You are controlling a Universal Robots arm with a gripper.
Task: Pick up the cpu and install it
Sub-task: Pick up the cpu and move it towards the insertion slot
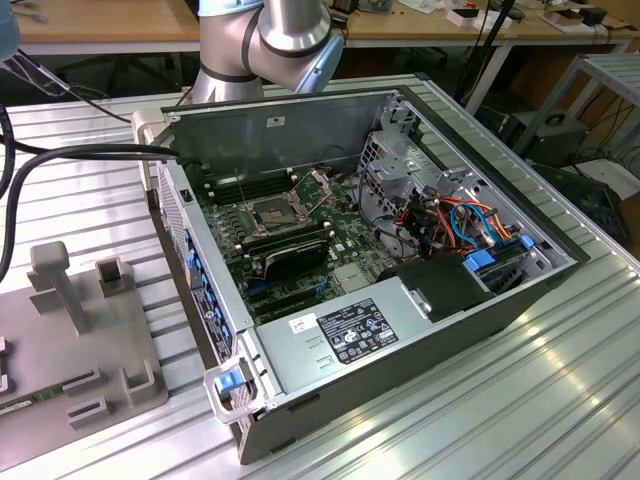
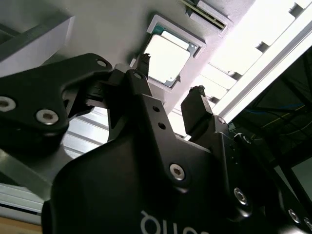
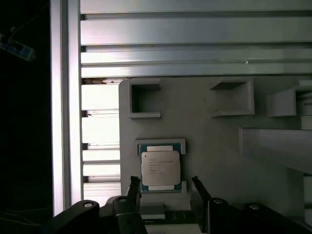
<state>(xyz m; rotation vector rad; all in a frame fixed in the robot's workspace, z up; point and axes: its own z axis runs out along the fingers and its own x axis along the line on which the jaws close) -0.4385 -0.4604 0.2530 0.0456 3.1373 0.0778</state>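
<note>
The cpu [image 3: 161, 168] is a small silvery square chip lying flat in a shallow framed holder on the grey fixture plate [image 3: 209, 141]. In the second wrist view the cpu [image 2: 166, 57] shines bright beyond the black fingers. My gripper [image 3: 165, 183] hangs over it, open, one fingertip to each side of the chip and apart from it; the gripper [image 2: 170, 74] holds nothing. In the exterior view the motherboard's metal-framed socket [image 1: 272, 212] sits with its dark centre bare inside the opened computer case [image 1: 200, 250].
The arm [image 1: 280, 40] reaches out past the top of the exterior view. Black memory sticks [image 1: 290, 245], a power supply [image 1: 340, 335] and coloured cables [image 1: 470, 225] crowd the case. Upright posts [image 1: 55, 285] rise from the fixture plate on the ribbed aluminium table [image 1: 520, 400].
</note>
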